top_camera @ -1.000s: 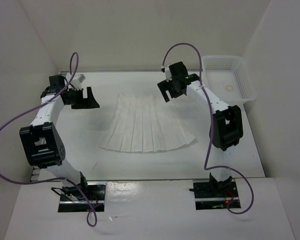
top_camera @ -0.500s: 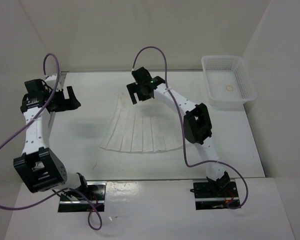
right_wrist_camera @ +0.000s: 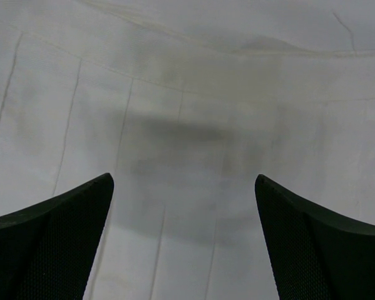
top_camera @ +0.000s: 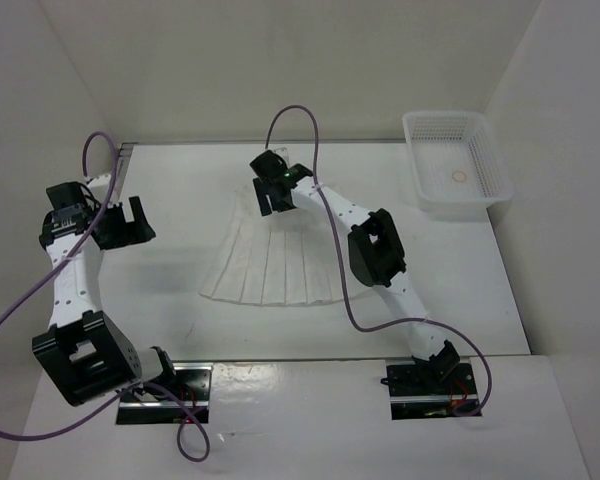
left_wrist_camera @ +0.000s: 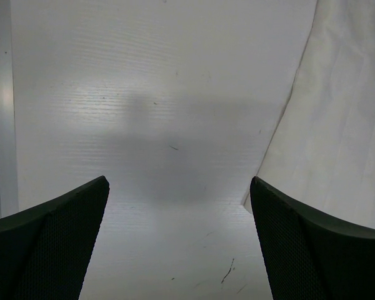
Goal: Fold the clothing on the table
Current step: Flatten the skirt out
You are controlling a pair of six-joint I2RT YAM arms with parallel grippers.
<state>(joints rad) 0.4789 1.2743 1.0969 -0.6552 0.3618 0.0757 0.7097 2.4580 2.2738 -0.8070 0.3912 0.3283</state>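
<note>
Thin white fabric, soft, light: the skirt (top_camera: 280, 262) will probably sag. My right end effector (top_camera: 273, 203), released, hovers over its waistband (right_wrist_camera: 250, 69); pinch there.

No text, label, brand or number can be read anywhere. A small round mark (top_camera: 459, 177) lies in the basket (top_camera: 417, 160) at 1 o'clock, too small to make out.

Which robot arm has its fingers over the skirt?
The right arm's fingers are over the skirt, near its narrow top. The left arm's fingers are over the table beside it.
</note>
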